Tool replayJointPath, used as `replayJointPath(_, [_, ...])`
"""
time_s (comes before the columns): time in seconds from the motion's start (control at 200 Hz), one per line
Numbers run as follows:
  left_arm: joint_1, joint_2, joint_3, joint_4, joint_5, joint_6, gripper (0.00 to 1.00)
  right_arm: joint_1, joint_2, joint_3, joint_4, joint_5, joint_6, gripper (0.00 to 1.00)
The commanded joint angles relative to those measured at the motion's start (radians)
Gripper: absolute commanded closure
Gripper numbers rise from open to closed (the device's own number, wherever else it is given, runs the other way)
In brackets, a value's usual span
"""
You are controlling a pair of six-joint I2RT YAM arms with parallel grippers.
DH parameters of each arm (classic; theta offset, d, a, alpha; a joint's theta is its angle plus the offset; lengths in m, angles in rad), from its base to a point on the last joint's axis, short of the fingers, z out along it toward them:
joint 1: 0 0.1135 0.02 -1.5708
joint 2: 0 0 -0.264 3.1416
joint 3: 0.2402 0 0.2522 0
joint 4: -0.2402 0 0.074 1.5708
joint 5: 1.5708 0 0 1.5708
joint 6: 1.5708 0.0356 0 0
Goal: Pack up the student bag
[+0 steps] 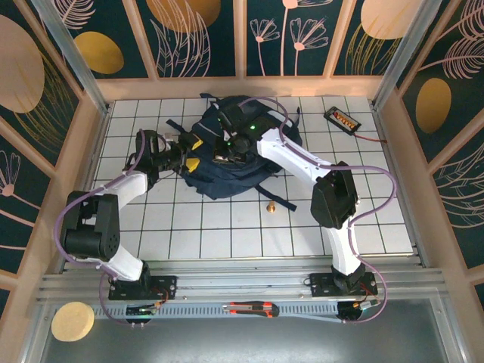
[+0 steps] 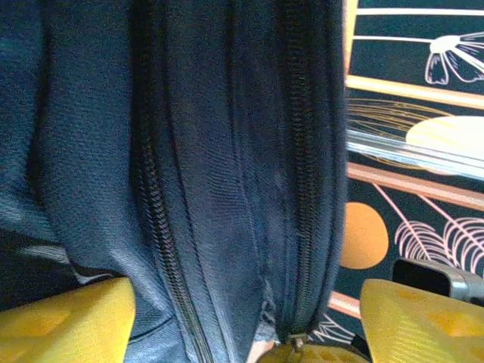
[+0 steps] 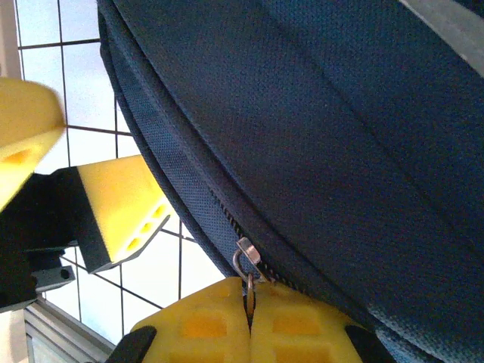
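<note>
The fingers [image 3: 198, 327] of the right gripper [image 3: 249, 321] pinch the metal zipper pull [image 3: 246, 259] of the student bag [image 3: 340, 151].

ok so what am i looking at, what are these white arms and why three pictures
These are two robot arms at a tiled table. One picture looks down from above; the other two come from a camera on each wrist, so the yellow blocks are fingers. A navy student bag lies on the table, a small brass piece nearby. The right arm's fingers are shut on the bag's zipper pull; the left arm's fingers are open with bag fabric between them.
</note>
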Motion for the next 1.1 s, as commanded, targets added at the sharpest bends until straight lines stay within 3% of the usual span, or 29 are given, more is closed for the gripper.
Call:
replayJointPath(0.0, [-0.012,0.025,-0.004,0.043,-0.002,-0.050,0.31,0.027,0.010,0.043,0.010,-0.011,-0.014,1.00])
replayJointPath(0.155, [-0.013,0.027,-0.045,0.077,-0.009,-0.072,0.59,0.032,0.010,0.040,0.023,-0.006,-0.005,1.00])
replayJointPath(0.265, [-0.013,0.031,-0.063,0.108,-0.007,-0.087,0.85,0.034,0.012,0.036,0.029,-0.006,0.000,1.00])
replayJointPath(0.375, [-0.014,0.037,-0.061,0.121,0.000,-0.083,1.00,0.035,0.012,0.033,0.027,-0.003,-0.002,1.00])
replayJointPath(0.716, [-0.012,0.010,-0.079,0.101,-0.043,-0.075,1.00,0.036,0.039,0.053,-0.002,-0.005,-0.021,1.00])
replayJointPath(1.096, [-0.012,0.022,-0.008,-0.047,-0.076,0.035,1.00,0.036,0.027,0.045,-0.029,0.020,-0.045,1.00])
